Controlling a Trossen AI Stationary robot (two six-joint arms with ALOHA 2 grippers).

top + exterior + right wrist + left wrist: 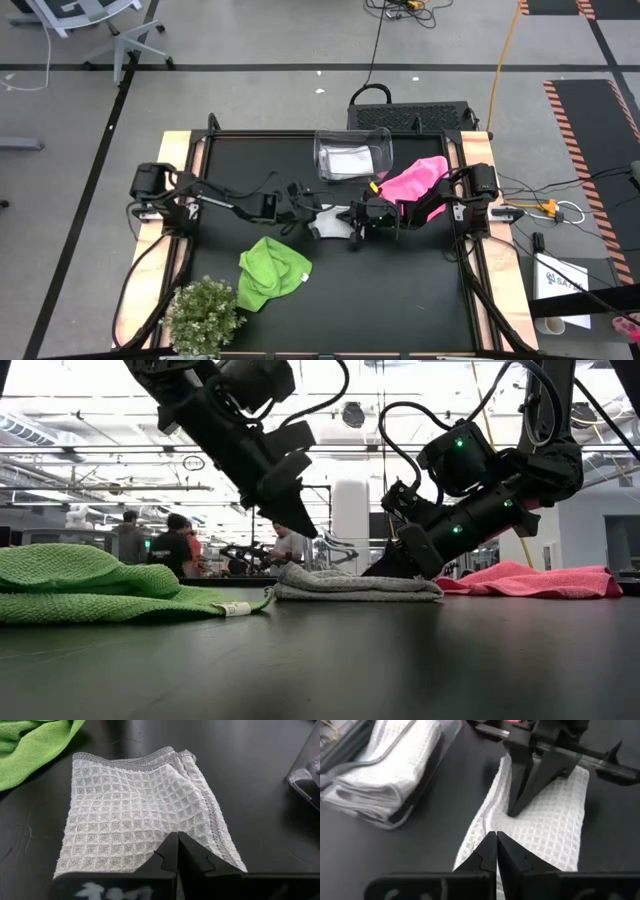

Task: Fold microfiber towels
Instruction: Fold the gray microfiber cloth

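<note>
A white waffle-weave towel (pixel 328 222) lies folded mid-tabletop (pixel 400 290), pinched at one edge by the right pincer (pixel 177 836), the left pincer closed above it. Lime towel (pixel 270 273) near; pink towel (pixel 415 178) beside the clear bin (pixel 353 152). No legible labels.

Black arms, green LEDs, blk cables

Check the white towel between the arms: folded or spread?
Folded. The white towel lies as a narrow, layered rectangle on the table, with the right gripper shut at its edge and the left above it.
</note>
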